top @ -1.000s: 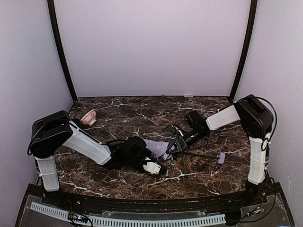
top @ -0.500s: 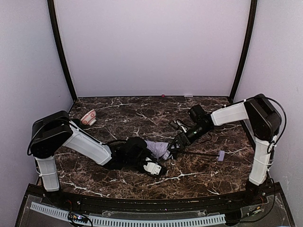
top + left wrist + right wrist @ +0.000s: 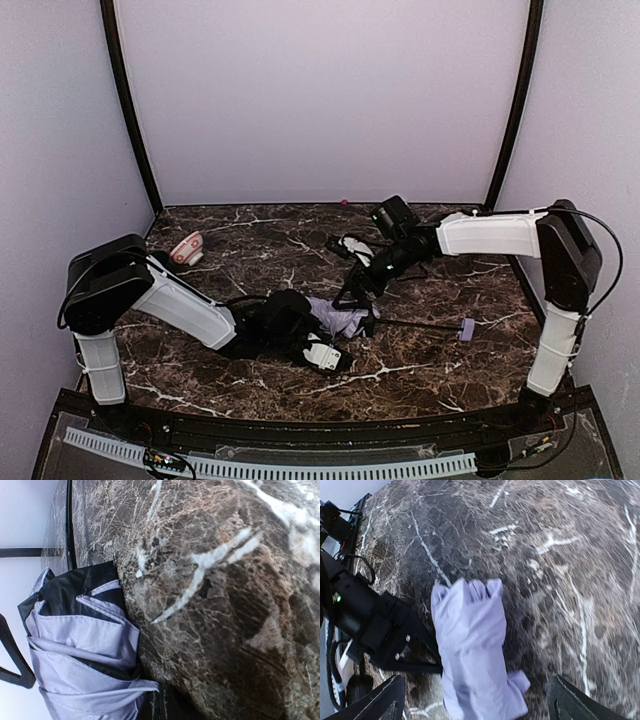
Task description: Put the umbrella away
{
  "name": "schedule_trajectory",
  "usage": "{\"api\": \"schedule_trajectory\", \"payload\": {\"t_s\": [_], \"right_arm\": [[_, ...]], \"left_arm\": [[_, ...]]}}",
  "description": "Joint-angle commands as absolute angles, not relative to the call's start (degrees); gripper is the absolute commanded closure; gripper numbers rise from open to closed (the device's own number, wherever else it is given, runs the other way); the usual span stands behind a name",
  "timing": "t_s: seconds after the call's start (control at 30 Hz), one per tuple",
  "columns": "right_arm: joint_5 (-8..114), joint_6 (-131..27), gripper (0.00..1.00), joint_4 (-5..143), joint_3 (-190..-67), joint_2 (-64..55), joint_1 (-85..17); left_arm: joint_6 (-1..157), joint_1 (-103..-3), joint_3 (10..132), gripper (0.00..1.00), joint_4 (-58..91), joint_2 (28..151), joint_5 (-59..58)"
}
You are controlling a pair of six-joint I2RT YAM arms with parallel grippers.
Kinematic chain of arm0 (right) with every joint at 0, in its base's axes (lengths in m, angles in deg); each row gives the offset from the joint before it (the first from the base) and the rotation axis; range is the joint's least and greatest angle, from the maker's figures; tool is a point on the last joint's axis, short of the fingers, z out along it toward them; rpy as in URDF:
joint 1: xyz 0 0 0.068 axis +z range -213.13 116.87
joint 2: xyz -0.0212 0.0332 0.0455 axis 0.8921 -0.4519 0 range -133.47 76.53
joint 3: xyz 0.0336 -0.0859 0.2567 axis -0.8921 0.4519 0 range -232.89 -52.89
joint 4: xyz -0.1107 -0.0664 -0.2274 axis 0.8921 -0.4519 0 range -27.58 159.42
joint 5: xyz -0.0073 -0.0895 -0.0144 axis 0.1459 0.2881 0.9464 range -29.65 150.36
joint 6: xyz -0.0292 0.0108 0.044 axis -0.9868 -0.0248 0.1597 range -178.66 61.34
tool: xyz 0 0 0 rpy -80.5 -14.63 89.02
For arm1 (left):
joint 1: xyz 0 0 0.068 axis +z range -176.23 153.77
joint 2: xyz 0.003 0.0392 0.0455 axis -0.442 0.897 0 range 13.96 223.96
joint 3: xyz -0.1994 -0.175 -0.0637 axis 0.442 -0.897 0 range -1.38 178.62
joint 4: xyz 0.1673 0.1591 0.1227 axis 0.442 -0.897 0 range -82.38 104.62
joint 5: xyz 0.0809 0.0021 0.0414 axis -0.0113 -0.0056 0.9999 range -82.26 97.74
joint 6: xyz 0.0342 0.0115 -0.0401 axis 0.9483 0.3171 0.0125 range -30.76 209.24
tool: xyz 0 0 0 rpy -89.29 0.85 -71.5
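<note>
Two grips differ: left fingers (image 3: pixel 305 335) closed beside the umbrella (image 3: pixel 470 645), right fingers (image 3: pixel 385 700) spread empty above it; I'd lower those squarely onto the folds.

Our left gripper (image 3: pixel 325 352) lies low, reaching toward 3 o'clock, pinched tight. Our right gripper (image 3: pixel 352 272) points toward 7 o'clock, fingers (image 3: pixel 387 700) wide apart.

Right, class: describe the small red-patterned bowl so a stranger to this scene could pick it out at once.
Find the dark brown marble tabletop and look to its far left corner, near the foot of the black corner post. There sits a small pale bowl with red patterning, beside a dark green object. Unlike the folded lavender fabric umbrella at mid-table, it is small, rounded and red-marked.
</note>
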State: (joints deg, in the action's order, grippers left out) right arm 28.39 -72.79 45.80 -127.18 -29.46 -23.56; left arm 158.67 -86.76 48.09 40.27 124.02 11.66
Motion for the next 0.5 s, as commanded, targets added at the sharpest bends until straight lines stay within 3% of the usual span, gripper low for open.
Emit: {"api": "schedule_trajectory", "payload": {"t_s": [0.0, 0.2, 0.47], "right_arm": [[25.98, -73.89, 0.0, 47.16, -131.39, -35.02, -23.4], [26.36, -77.09, 0.01, 45.65, -130.76, -40.13, -22.09], [26.91, -78.2, 0.25, 44.88, -129.24, -42.77, -22.0]], "left_arm": [[158.88, -86.44, 46.32, 1.0, 29.67, 126.29, 11.58], [158.84, -86.44, 46.17, 1.0, 29.49, 126.2, 12.03], [158.9, -86.44, 46.13, 1.0, 29.24, 126.03, 12.37]]}}
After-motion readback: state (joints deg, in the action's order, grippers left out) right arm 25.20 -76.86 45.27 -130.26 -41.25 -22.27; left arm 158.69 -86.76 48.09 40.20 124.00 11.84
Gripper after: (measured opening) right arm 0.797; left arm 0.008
